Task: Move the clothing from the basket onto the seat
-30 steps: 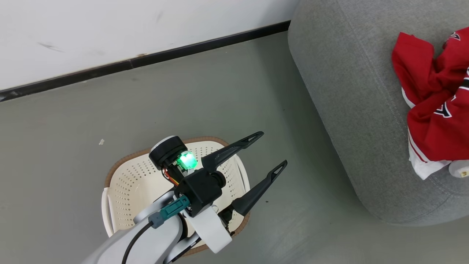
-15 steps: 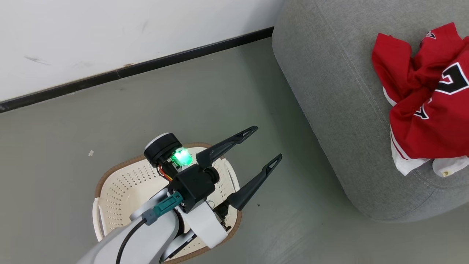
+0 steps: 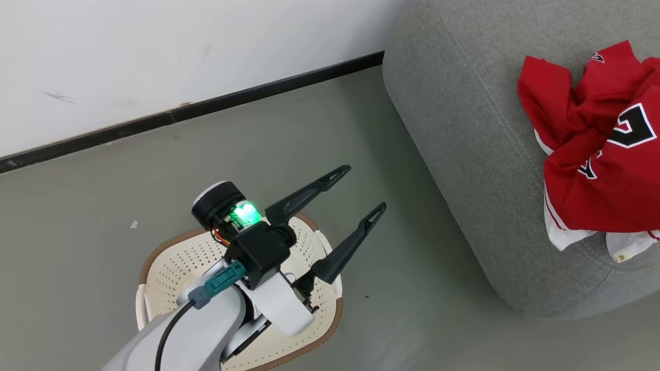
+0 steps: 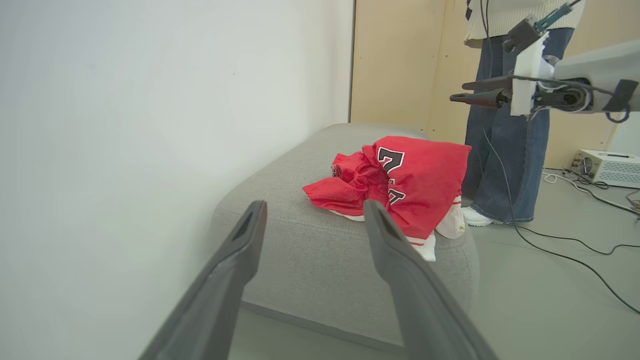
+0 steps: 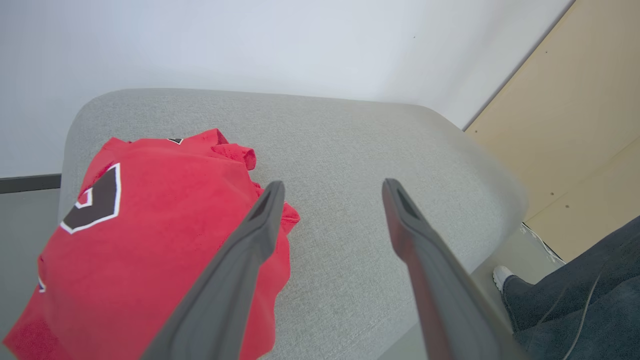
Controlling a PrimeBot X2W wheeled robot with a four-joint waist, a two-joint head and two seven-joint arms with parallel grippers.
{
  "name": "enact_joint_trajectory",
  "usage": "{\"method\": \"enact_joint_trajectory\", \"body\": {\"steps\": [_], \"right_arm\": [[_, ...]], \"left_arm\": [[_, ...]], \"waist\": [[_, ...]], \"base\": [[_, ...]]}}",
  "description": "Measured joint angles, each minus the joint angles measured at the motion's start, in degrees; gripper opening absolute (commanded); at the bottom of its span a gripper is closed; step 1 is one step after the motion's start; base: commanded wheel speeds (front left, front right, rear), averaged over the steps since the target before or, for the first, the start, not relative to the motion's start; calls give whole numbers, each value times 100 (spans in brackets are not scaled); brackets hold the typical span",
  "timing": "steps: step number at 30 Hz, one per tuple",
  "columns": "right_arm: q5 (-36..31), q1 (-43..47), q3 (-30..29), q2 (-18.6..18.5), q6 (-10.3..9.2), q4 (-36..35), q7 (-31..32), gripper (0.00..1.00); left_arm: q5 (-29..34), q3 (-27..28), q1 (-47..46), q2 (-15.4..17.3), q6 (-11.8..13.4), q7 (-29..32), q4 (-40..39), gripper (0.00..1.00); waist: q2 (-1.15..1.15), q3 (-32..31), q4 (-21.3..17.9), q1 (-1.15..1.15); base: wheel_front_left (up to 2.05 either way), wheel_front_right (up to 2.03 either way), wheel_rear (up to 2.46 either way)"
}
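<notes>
The red clothing point(image 3: 593, 170) lies crumpled on the grey seat point(image 3: 464, 129), a dark number print facing up. The cream basket point(image 3: 154, 252) stands on the floor at the lower left. The part of it not hidden by my left arm holds no fabric. My left gripper point(image 3: 365, 187) hangs open above the basket's far right rim and points toward the seat. In the left wrist view it point(image 4: 315, 205) is empty, with the clothing point(image 4: 415, 175) on the seat point(image 4: 300, 230) beyond. My right gripper point(image 5: 334, 184) stands open and empty above the seat point(image 5: 375, 140), just right of the clothing point(image 5: 150, 225).
A white wall with a black skirting point(image 3: 206, 103) runs behind the grey floor. A person in jeans point(image 4: 505, 140) stands beyond the seat, near a wooden panel point(image 5: 575, 125). Cables point(image 4: 575, 245) and a white box point(image 4: 605, 167) lie on the floor there.
The whole head view has shifted, so the camera has moved. My left gripper stays open and still reaches just past the basket's far rim.
</notes>
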Motion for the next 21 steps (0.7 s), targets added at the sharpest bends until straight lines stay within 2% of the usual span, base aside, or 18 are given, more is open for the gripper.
{"method": "enact_joint_trajectory", "body": {"steps": [7,13,21], "right_arm": [[-9,-285,333,216,0,-528,0,100],[-172,-488,601,722,0,-1014,-9,100],[-385,-591,1080,1236,0,-1259,-11,100]], "left_arm": [[-78,236,41,11,171,-53,130,100],[-229,542,199,53,383,-104,292,100],[-275,931,465,92,705,-174,482,100]], "waist": [[0,-94,123,0],[0,-209,242,0],[0,-402,417,0]], "base": [[0,0,0],[0,0,0],[0,0,0]]}}
